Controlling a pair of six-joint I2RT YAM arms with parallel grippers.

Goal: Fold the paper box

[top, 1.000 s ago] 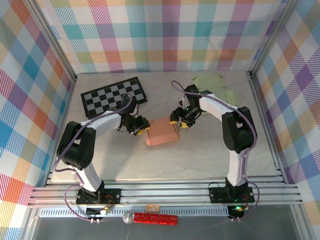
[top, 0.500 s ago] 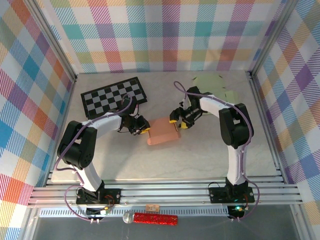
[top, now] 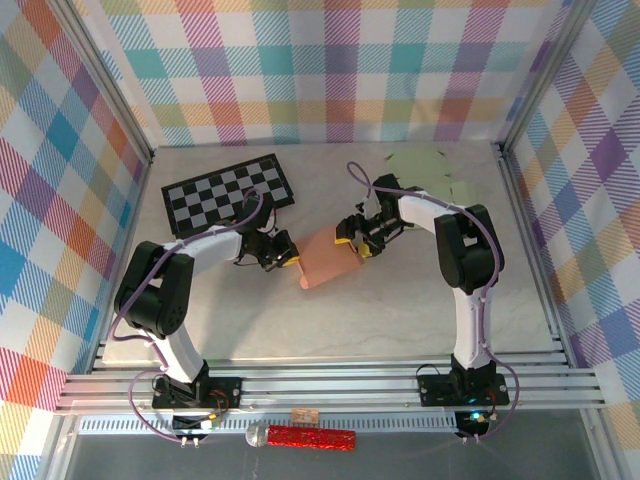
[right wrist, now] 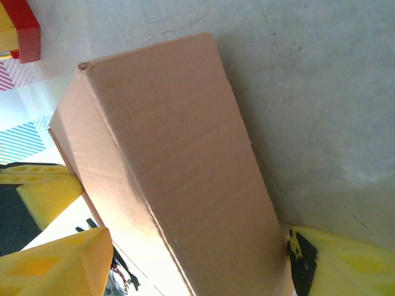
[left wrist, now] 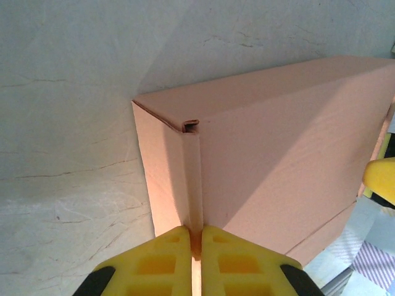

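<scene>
A robotics lab test cell: plaid backdrop walls (top: 340,70), aluminium frame rails (top: 330,388), a checkerboard panel (top: 230,194)

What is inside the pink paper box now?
Only closed pink outer faces of the paper box show, plus a small tucked flap end at one corner. The left gripper pinches that corner's edge. The interior is covered.

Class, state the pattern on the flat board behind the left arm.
The board is a black-and-white checkerboard, clearest in the top external view.
</scene>
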